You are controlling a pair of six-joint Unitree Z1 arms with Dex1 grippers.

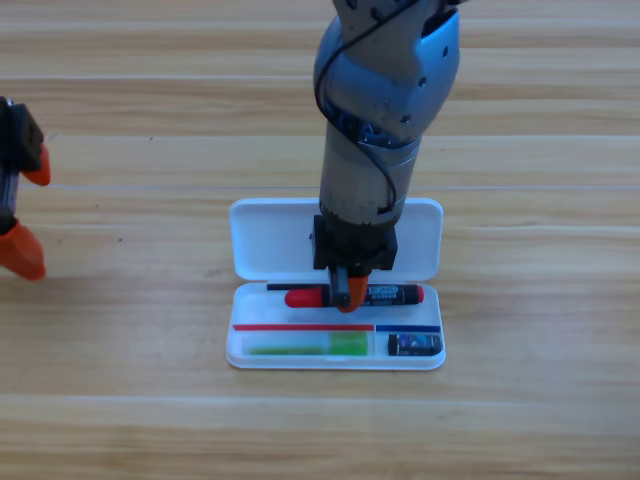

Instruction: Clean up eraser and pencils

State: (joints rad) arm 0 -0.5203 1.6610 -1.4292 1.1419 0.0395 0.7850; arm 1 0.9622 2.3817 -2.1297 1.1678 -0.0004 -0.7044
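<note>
From the high view, an open white plastic pencil case (336, 240) lies on the light wooden table (540, 130), its lid folded back toward the top of the picture and its tray nearer the bottom edge. The grey arm that comes down from the top of the picture, the right arm, points its black pincer with orange jaws (351, 292) straight down over the tray's upper compartment. There the red-capped black whiteboard marker with white lettering (398, 294) lies crosswise, red cap to the left, and the pincer's orange tip sits right at the marker's middle, touching or just over it; whether the jaws are closed on it I cannot tell, since the pincer hides its own gap. In the tray's lower left compartment lies the light green translucent pen (305, 346), lengthwise along the tray. In the lower right compartment sits the small dark blue-black rectangular eraser with a pale label (415, 345). The left pincer (20, 205) waits at the picture's left edge, partly cut off, its two orange jaws spread well apart and holding nothing.
</note>
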